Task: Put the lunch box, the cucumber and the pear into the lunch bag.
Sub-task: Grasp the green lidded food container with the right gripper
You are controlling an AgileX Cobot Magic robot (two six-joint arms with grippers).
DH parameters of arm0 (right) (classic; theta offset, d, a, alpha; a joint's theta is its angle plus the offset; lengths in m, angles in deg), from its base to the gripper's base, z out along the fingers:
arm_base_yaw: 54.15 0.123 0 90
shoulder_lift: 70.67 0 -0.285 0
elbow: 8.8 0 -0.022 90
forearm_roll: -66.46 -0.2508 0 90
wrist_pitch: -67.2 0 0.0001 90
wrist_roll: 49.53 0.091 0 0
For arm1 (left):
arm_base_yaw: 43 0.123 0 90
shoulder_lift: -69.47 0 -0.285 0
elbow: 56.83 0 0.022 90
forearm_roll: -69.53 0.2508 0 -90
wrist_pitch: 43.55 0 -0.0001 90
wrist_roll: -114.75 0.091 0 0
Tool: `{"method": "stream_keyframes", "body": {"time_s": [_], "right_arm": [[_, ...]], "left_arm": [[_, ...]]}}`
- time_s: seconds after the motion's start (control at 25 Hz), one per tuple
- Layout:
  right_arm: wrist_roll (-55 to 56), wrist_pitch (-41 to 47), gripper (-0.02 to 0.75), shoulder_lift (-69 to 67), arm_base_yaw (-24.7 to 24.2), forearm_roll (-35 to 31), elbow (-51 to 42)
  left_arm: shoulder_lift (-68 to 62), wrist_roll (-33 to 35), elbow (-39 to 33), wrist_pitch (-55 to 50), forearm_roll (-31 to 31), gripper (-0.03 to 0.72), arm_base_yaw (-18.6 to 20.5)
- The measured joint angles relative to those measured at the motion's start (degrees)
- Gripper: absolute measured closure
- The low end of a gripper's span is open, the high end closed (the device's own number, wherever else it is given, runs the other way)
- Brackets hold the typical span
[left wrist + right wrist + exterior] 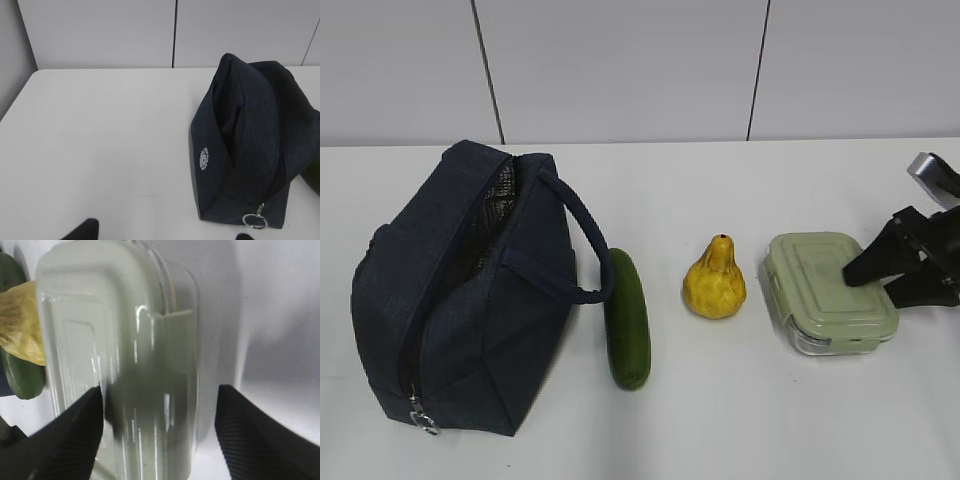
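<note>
Nearest the exterior camera, the zipper's metal ring pull point(423, 421) is hanging at the front lower corner of the lunch bag point(470, 300), which is sitting at the left of the white table point(720, 420) with its top gaping and dark fabric showing inside. The bag's loop handle point(582, 240) is arching rightward and is overlapping the upper end of the cucumber point(627, 320), which is lying lengthwise just beside the bag. The pear point(715, 280) is standing upright, apart from the cucumber and near the lunch box point(828, 292), whose pale green lid is on.

The right gripper point(898, 275) is reaching in from the right edge; its fingers point(65, 440) are spread wide and are straddling the lunch box, one over the lid and one off the box's outer side. Whether the pads are touching the box cannot be told. In the right wrist view the pear and cucumber are lying at the left edge, beside the box.

Bare tabletop is lying in front of the row and behind it, up to the grey panelled wall point(620, 70).

In the left wrist view only two dark fingertips point(82, 231) of the left gripper are showing at the bottom edge, set well apart, one over bare table left of the bag, the other just below the bag's front.
</note>
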Motion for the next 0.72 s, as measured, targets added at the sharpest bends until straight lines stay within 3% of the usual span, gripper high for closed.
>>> {"method": "stream_keyframes", "body": {"time_s": [0.72], "right_arm": [[-3.12,2.28,0.167,-3.21,0.0,-3.37,2.0]], "left_arm": [[0.0,0.0,0.0,0.0,0.0,0.22,0.0]]}}
